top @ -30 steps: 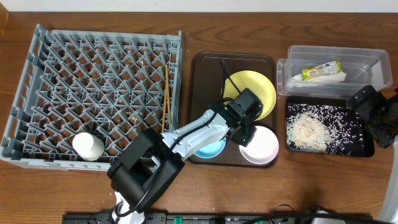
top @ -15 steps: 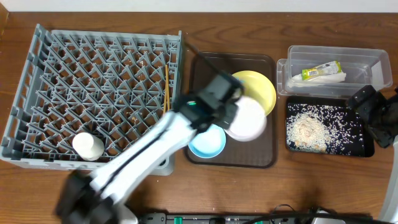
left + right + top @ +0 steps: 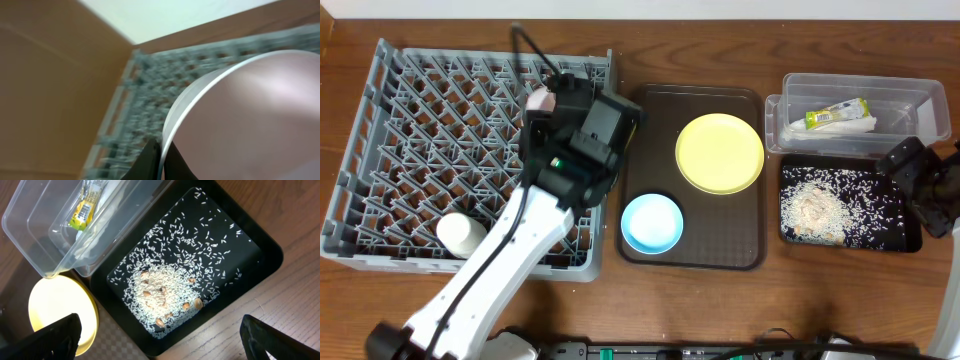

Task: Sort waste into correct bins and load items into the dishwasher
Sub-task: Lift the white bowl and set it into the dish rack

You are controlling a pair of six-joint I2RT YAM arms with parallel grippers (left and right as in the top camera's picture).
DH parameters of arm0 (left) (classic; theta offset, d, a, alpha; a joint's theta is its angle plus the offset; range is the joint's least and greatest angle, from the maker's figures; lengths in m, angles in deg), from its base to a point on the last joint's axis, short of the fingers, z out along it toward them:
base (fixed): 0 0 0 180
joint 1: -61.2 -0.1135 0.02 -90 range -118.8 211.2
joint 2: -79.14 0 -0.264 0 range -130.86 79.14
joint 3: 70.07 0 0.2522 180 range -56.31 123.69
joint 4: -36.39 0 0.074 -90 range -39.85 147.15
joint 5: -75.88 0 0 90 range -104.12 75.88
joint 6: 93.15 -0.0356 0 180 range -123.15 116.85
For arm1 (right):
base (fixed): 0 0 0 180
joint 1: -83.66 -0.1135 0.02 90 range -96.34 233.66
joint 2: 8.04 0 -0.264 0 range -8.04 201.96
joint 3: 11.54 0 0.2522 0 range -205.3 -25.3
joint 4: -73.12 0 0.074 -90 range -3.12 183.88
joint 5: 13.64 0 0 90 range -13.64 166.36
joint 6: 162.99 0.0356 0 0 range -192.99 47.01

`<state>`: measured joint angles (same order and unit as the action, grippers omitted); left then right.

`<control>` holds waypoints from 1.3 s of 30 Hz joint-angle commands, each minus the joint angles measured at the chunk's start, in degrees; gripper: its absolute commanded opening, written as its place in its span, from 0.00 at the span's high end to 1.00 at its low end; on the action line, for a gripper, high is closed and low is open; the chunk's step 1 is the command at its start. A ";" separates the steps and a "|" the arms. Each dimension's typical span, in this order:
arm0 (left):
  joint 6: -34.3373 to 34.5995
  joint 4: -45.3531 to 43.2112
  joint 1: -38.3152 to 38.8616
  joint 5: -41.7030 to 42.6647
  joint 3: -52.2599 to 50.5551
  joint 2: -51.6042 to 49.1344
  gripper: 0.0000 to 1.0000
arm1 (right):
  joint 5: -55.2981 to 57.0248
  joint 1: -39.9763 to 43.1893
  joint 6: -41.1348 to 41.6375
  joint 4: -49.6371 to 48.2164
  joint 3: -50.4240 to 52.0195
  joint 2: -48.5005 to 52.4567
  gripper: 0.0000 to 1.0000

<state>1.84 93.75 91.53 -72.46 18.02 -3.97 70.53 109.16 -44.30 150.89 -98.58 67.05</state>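
Nearest, the white cup (image 3: 462, 235) sits among the pegs in the near left corner of the dish rack (image 3: 380, 150), a square grey plastic lattice. The round, glossy light-blue bowl (image 3: 652, 222) rests at the near left of the brown tray (image 3: 740, 250). The tray's near right corner now shows bare, finely textured surface where the white bowl (image 3: 250, 115) stood a second ago. The left gripper (image 3: 161, 159) has carried that bowl left, off the tray and over the rack's far right part. Its black fingers are clamped on the bowl's thin rim, and the smooth white wall fills most of the wrist view above blurred pegs.

To the right, the shallow black tray (image 3: 260, 275) holds rice (image 3: 160, 290), heaped toward the left and scattered to the right. The right gripper (image 3: 160, 327) hangs by the tray's right edge as before, fingers spread wide with nothing between them.

Farther back, the flat yellow plate (image 3: 720, 152), now fully uncovered, lies at the brown tray's far right, close to its wall. Only narrow strips of wooden table (image 3: 720, 310) separate rack, brown tray and bins. Farthest, the clear tub (image 3: 910, 110) meets the black tray's far edge and holds the wrapper (image 3: 835, 115) on the napkin (image 3: 850, 126).
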 commanded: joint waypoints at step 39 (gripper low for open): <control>5.03 9.01 2.40 -12.00 -1.36 -23.19 0.93 | -0.22 0.37 -0.24 0.07 -0.04 -0.72 0.01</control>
<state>5.88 102.07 92.60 -90.52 17.32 -26.86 70.53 109.16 -44.30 150.91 -98.58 67.05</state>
